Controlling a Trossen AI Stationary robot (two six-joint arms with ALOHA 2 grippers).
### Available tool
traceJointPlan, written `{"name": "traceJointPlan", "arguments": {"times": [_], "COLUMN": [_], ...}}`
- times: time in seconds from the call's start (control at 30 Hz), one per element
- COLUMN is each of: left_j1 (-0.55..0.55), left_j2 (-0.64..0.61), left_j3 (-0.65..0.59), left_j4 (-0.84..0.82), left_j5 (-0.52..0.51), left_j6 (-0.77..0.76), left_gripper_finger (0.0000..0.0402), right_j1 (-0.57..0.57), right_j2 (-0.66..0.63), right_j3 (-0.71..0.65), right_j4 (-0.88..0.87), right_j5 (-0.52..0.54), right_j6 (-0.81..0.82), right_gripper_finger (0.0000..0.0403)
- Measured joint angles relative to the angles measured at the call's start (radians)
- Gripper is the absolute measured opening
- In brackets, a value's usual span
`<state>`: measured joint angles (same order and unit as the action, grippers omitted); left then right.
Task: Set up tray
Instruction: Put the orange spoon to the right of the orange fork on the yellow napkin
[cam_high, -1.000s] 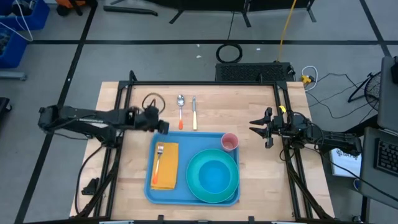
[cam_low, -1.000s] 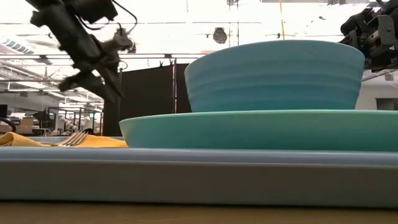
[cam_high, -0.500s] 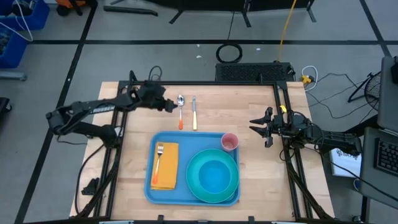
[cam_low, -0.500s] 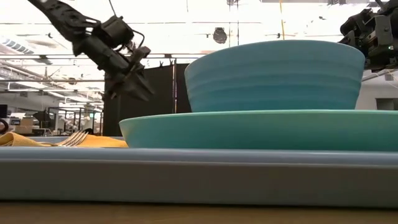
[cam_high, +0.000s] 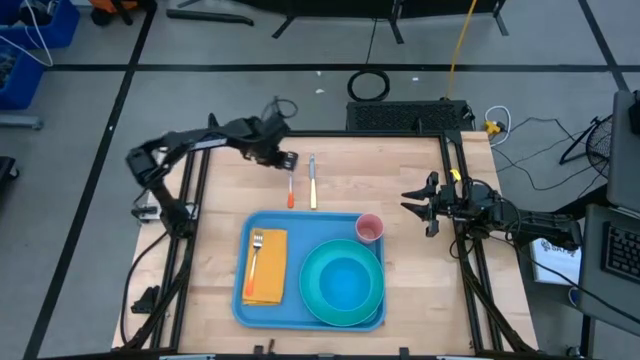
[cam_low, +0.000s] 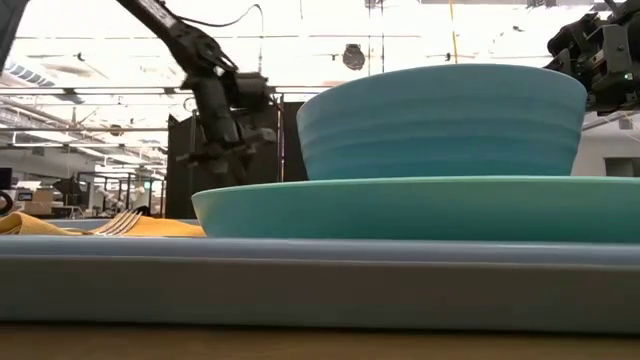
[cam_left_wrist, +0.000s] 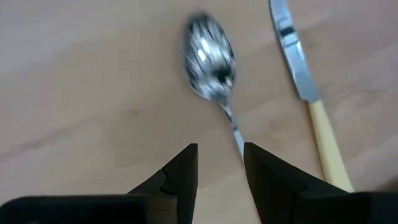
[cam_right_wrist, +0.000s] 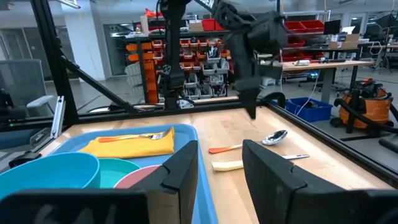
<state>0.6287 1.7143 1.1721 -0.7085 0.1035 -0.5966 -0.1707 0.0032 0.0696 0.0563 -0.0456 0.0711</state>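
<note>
Fingers spread on my left gripper (cam_left_wrist: 221, 167), hovering over the spoon (cam_left_wrist: 211, 59) beside the knife (cam_left_wrist: 298, 68); tray (cam_high: 241, 300) sits nearer; right gripper (cam_high: 412, 207) waits parted at the table's side

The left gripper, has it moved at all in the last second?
Yes. The left gripper swung from beside the light-blue plastic tray toward the table's far edge, now above the orange-handled metal spoon.

A wooden table (cam_high: 400, 290) carries the light-blue tray (cam_high: 240, 305), with a spoon (cam_high: 291, 190) and a knife (cam_high: 312, 185) side by side just beyond it.
</note>
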Motion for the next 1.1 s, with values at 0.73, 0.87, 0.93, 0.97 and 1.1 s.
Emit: {"name": "traceJointPlan", "arguments": {"times": [0.73, 0.87, 0.93, 0.97, 1.1], "left_j1": [-0.125, -0.13, -0.136, -0.14, -0.149], "left_j2": [0.165, 0.165, 0.165, 0.165, 0.165], "left_j3": [0.062, 0.062, 0.062, 0.062, 0.062], "left_j4": [0.001, 0.006, 0.006, 0.006, 0.028], "left_j5": [-0.129, -0.115, -0.111, -0.111, -0.113], "left_j6": [-0.224, -0.253, -0.264, -0.272, -0.282], "left_gripper_finger": [0.0133, 0.0133, 0.0133, 0.0133, 0.0133], "right_j1": [0.0, 0.0, 0.0, 0.0, 0.0], "right_j2": [0.0, 0.0, 0.0, 0.0, 0.0], "right_j3": [0.0, 0.0, 0.0, 0.0, 0.0], "right_j4": [0.022, 0.023, 0.023, 0.023, 0.023], "right_j5": [-0.006, -0.007, -0.007, -0.007, -0.007], "right_j6": [0.003, 0.003, 0.003, 0.003, 0.003], "right_gripper_finger": [0.0116, 0.0116, 0.0116, 0.0116, 0.0116]}}
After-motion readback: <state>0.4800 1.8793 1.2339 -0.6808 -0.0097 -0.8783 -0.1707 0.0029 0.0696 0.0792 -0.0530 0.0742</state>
